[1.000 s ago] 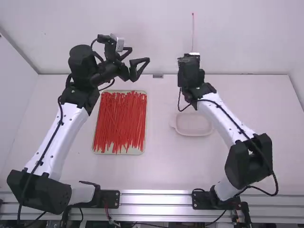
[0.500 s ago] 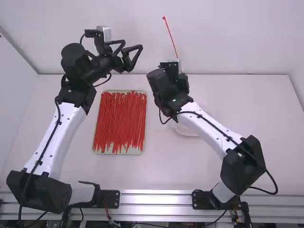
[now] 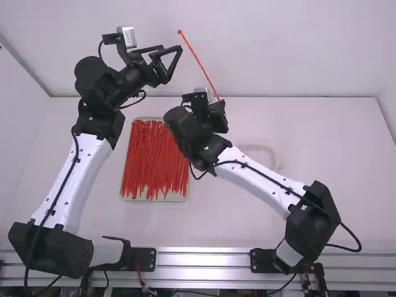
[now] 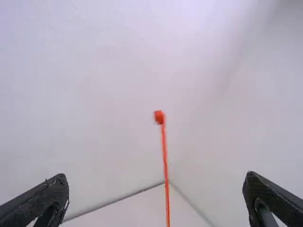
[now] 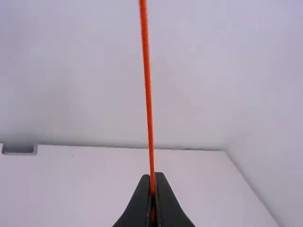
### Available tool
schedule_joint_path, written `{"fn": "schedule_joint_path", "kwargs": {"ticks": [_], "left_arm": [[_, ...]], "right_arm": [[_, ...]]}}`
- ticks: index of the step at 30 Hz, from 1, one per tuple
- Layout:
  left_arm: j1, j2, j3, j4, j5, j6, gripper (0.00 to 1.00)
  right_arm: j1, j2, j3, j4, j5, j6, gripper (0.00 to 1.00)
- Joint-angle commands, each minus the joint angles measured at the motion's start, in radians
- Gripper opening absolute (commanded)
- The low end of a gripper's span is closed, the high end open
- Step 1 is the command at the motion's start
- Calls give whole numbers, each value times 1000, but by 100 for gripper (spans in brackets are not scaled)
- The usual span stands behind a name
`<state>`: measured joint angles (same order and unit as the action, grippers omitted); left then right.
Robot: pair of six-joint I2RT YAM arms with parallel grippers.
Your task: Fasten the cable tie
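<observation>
Swung left with cable tie [image 3: 198, 63] pinched in right gripper [image 5: 152, 178], head near wide-spread left gripper [image 3: 172, 64]. Picked and presented; looping, tightening seemingly left.

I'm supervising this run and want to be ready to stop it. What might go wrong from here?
The right gripper pinches the cable tie only at its lower end, so the long free length may flex and the head drift. The left gripper is wide open near that head; closing off-centre might push the tie aside or twist it in the right gripper's hold.
</observation>
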<state>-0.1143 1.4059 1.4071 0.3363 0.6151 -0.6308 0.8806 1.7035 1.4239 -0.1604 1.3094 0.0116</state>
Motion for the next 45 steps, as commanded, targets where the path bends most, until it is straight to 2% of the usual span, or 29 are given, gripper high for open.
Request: {"fn": "schedule_joint_path", "kwargs": {"ticks": [1,3,4,5,8,22,26,27,28,39,41,45], "left_arm": [[-2,-12,-1,19,-3,-17,93],[-3,-12,-1,21,-5,-17,86],[-9,-12,-1,28,-6,-17,72],[-11,-10,-1,30,-6,-16,62],[-8,-8,-2,39,-4,-42,43],[-16,-6,-2,38,-43,-61,34],[-17,-6,-6,37,-55,-61,18],[-17,-6,-6,36,-50,-61,7],[-17,-6,-6,35,-48,-61,2],[-17,-6,-8,35,-47,-62,2],[-17,-6,-8,36,-47,-62,7],[-17,-6,-8,35,-50,-83,8]], "right_arm": [[22,2,30,2,61,-18,0],[33,2,30,4,60,-28,0],[42,2,30,4,60,-37,0],[47,2,30,7,62,-39,0],[50,2,30,8,60,-39,0],[67,2,30,26,52,-44,0],[72,2,30,26,43,-43,0],[78,2,30,27,41,-43,0],[80,2,30,27,41,-43,0],[88,2,30,27,19,-43,0],[88,2,30,32,19,-44,0],[90,2,30,53,19,-47,0]]}}
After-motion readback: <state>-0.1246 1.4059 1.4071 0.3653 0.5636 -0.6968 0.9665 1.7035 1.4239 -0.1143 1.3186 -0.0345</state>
